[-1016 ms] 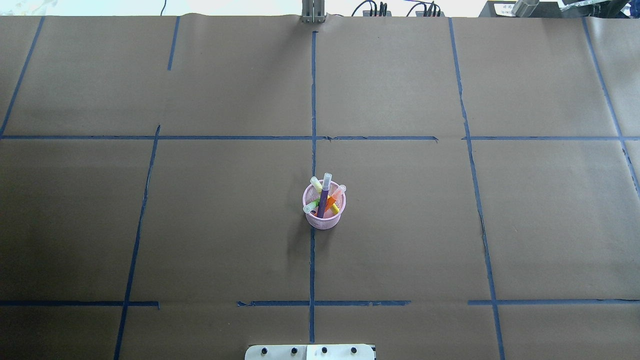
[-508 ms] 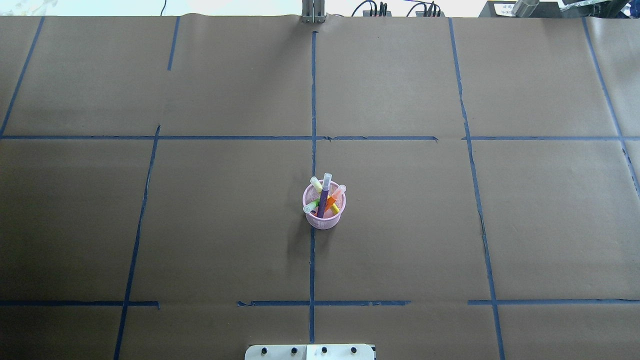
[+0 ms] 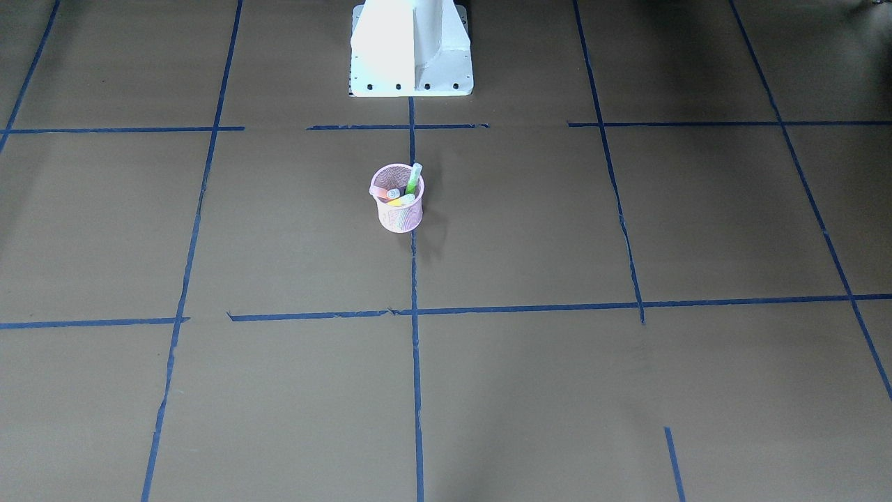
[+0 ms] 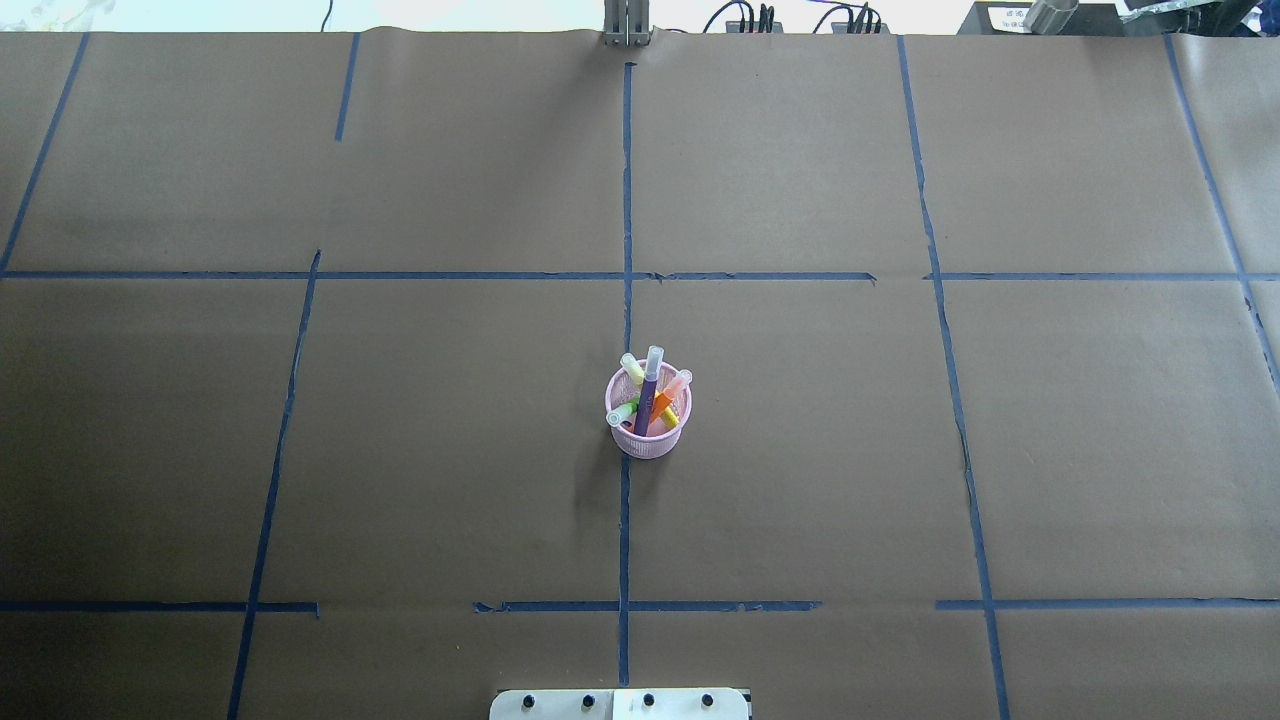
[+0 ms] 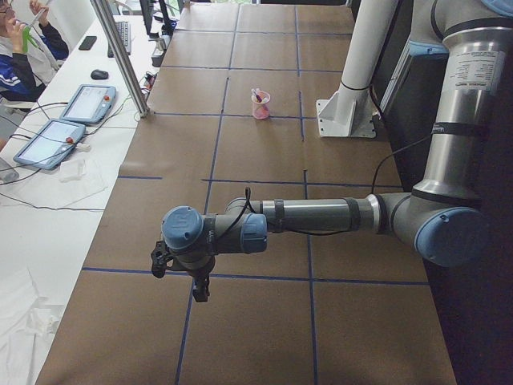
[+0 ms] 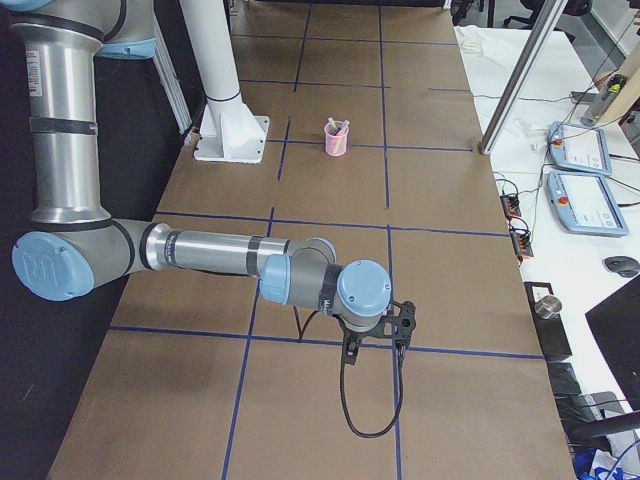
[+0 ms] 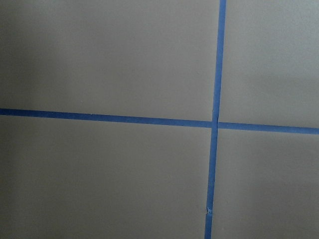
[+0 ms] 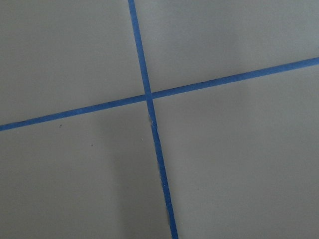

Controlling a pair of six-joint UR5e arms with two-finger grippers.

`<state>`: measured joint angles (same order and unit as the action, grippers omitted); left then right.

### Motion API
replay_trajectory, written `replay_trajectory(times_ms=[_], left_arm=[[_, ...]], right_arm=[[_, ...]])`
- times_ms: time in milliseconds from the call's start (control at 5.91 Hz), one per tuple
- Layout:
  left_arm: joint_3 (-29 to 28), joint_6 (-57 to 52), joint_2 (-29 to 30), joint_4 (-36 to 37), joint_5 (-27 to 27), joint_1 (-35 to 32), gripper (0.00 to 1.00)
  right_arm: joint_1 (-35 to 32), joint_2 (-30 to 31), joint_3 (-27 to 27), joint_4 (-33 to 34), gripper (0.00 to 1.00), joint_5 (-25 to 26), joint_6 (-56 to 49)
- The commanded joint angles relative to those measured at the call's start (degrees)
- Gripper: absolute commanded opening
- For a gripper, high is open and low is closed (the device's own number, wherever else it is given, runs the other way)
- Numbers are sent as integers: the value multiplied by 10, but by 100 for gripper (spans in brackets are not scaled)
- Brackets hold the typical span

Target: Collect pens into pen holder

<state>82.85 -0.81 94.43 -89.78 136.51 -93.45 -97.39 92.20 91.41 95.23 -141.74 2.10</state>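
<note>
Currently, the pen holder [image 4: 648, 432] stands upright near the middle of the tabletop [image 4: 450, 450], on the long tape line [image 4: 626, 200] that runs away from the robot base [image 3: 411, 49], with a short stretch of tabletop between the base and the holder. The purple pen [image 4: 647, 392], the orange pen [image 4: 664, 400] and the green pen [image 3: 412, 183] are inside the holder. Each leans against the rim with its pale cap end above the mesh wall.

The left end effector [image 5: 199, 290] hangs well above the tabletop at the table end on the robot's left, close to a crossing of tape lines. It appears only in the left side view, so I cannot tell whether its fingers are apart or together. The right end effector [image 6: 377, 335] hangs well above the tabletop at the opposite table end, also close to a tape crossing. It appears only in the right side view, and its finger position cannot be determined either.

The pen holder is well apart from both end effectors and lies between them along the table's length. Each wrist camera shows only brown tabletop and a tape crossing.
</note>
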Motion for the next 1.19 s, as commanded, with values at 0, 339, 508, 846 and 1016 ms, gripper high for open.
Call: replay_trajectory(times_ms=[0,339,508,846,1016], left_arm=[[40,-1,-34,0,-2,2,100],[72,-1,-46,16,-3,9,100],[72,-1,-54,16,-3,12,100],[69,-1,-59,16,-3,13,100],[68,-1,-59,17,-3,13,100]], right_arm=[[6,11,6,-8,100,32,0],[17,19,3,-7,100,39,0],[17,29,4,-8,100,38,-3],[17,27,8,-9,100,37,-4],[17,25,9,-8,100,37,-3]])
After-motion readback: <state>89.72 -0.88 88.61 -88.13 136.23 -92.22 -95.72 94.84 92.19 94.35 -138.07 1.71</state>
